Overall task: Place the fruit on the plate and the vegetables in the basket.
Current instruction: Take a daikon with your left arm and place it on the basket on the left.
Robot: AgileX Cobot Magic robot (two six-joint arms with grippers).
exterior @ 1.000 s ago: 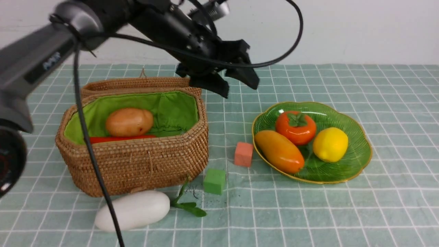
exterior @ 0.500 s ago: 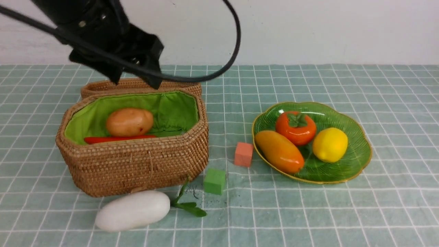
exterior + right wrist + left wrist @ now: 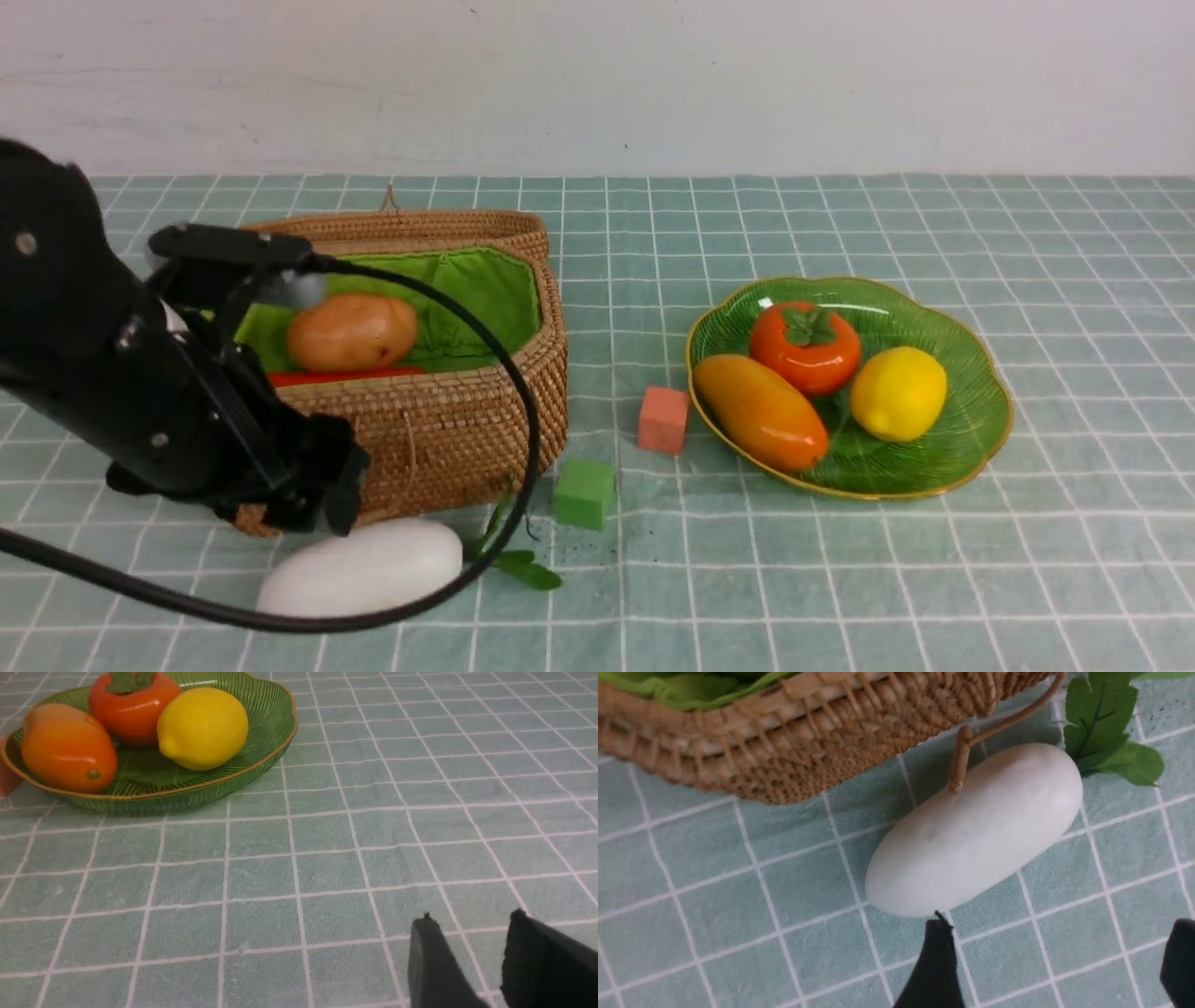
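The lemon (image 3: 898,393), the mango (image 3: 761,412) and the persimmon (image 3: 806,347) lie in the green plate (image 3: 976,415). Inside the basket (image 3: 448,429) sit a brown potato (image 3: 352,331) and a red pepper (image 3: 327,377). A white radish (image 3: 373,569) lies on the cloth just in front of the basket. My left gripper (image 3: 308,509) hangs low at the radish's left end, open and empty; its fingertips (image 3: 941,926) are still well above the radish (image 3: 976,833). My right gripper (image 3: 472,918) is open over bare cloth, to the right of the plate (image 3: 275,746).
An orange cube (image 3: 664,420) and a green cube (image 3: 584,493) stand between basket and plate. Green leaves (image 3: 513,560) lie by the radish's right end. The basket's lid (image 3: 392,224) lies open behind it, and its toggle (image 3: 959,765) dangles over the radish. The left arm's cable (image 3: 523,401) loops across the basket front.
The left arm has swung from high behind the basket over to the left and down, and now sits low in front of the basket at the white radish. Nothing else moved.
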